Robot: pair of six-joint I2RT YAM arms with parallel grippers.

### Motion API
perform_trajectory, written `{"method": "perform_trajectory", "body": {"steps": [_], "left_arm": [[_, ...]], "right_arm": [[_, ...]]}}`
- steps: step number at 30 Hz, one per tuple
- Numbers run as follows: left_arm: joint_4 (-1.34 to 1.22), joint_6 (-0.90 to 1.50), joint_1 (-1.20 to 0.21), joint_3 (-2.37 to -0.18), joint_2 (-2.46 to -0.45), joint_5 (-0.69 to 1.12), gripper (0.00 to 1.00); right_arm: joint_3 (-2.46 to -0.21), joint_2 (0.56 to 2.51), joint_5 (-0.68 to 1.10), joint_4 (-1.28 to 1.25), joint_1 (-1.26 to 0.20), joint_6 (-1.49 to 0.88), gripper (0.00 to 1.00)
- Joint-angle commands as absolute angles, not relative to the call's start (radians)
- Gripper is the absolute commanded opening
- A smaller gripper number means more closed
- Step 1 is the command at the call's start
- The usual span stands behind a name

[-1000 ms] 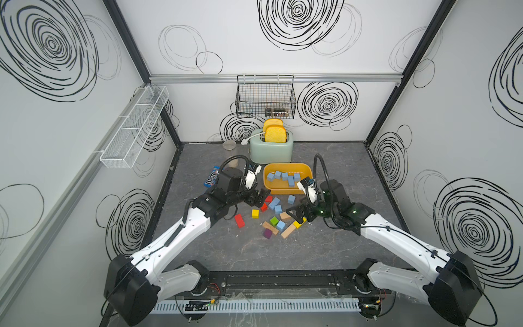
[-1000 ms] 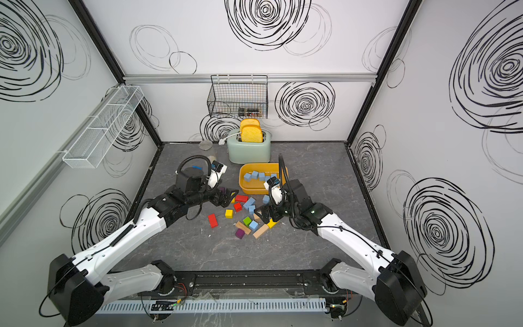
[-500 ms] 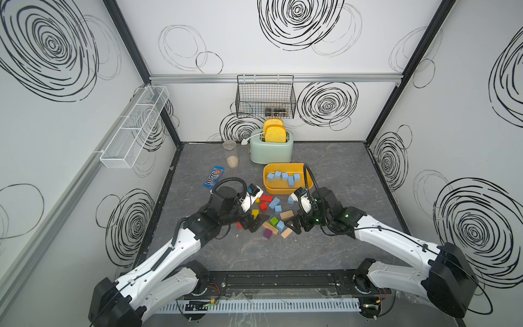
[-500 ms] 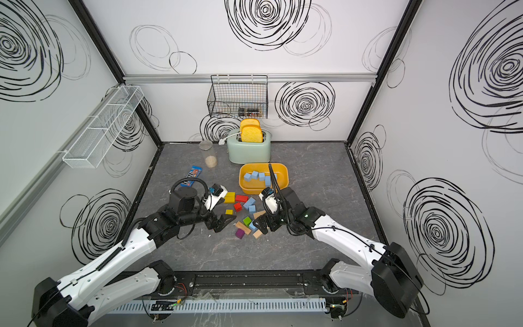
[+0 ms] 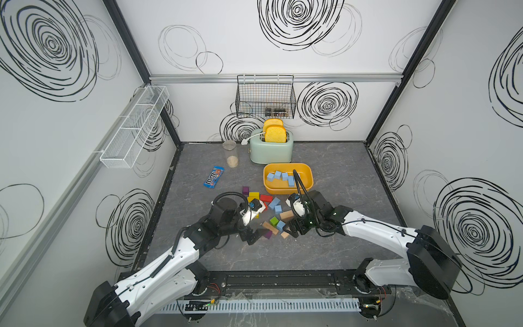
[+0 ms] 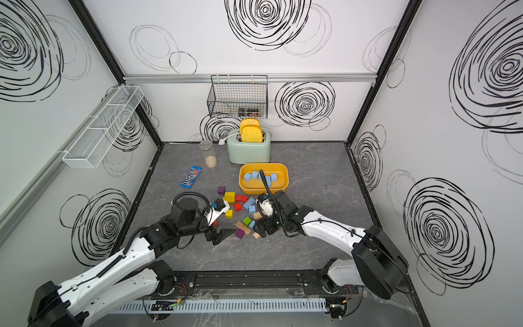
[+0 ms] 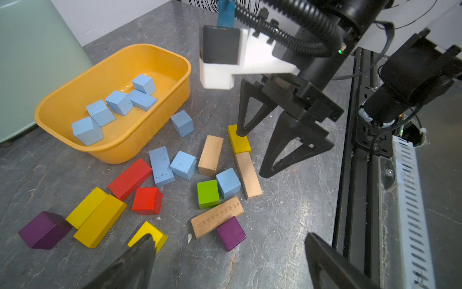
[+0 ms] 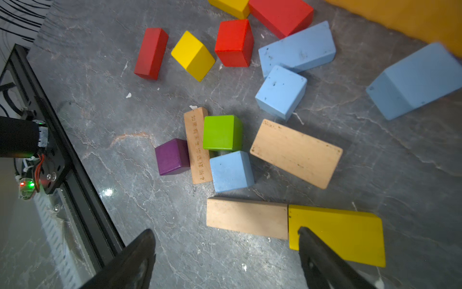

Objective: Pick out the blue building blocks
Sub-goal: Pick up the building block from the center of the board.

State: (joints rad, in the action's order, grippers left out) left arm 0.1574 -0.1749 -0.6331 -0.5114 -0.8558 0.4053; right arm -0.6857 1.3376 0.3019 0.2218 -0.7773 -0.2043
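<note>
Left tool (image 6: pixel 222 235) hangs low at the near left edge of the block pile, jaws wide, holding nothing, a purple cube (image 6: pixel 239 233) just beside it. Four blue blocks (image 7: pixel 183 165) lie loose on the dark grey, stone-veined counter (image 5: pixel 339 175) among red, yellow, green, purple and plain wooden ones; one of them touches a green cube (image 7: pixel 208 194). Right tool (image 7: pixel 253 154) stands just right of that pair, jaws apart and gripping nothing, one fingertip (image 7: pixel 242 132) just above a yellow brick (image 7: pixel 240 145), a plain wooden brick (image 7: pixel 248 175) under the gap. Five more blue blocks sit in the yellow tub (image 7: pixel 112 155) behind the pile.

Around the room, from the left: a white wire shelf (image 5: pixel 135 127) on the left wall, a blue candy packet (image 5: pixel 214 177), a clear jar (image 5: pixel 230 154), a mint toaster (image 5: pixel 271 150) holding two toast slices (image 5: pixel 275 134), a black wire basket (image 5: pixel 266 96) on the back wall above it. White walls (image 5: pixel 232 36) carry black scribbled rings; black posts (image 5: pixel 397 82) stand in the corners and a black rail (image 5: pixel 283 280) runs along the front.
</note>
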Motion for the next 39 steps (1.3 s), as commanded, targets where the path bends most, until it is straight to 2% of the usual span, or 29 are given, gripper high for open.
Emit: {"method": "perform_trajectory", "body": {"steps": [1,16,39], "left_arm": [[0.057,-0.176,-0.643,-0.474,-0.833,0.417,0.96],[0.051,-0.205,-0.663,-0.454,-0.843,0.413,0.96],[0.055,-0.208,-0.665,-0.460,-0.853,0.414,0.96]], "right_arm": [[-0.718,1.380,0.293,0.230,-0.787,-0.196,0.88],[-0.778,1.507,0.264,0.197,-0.825,-0.206,0.81],[-0.823,1.621,0.217,0.160,-0.844,-0.231,0.61]]}}
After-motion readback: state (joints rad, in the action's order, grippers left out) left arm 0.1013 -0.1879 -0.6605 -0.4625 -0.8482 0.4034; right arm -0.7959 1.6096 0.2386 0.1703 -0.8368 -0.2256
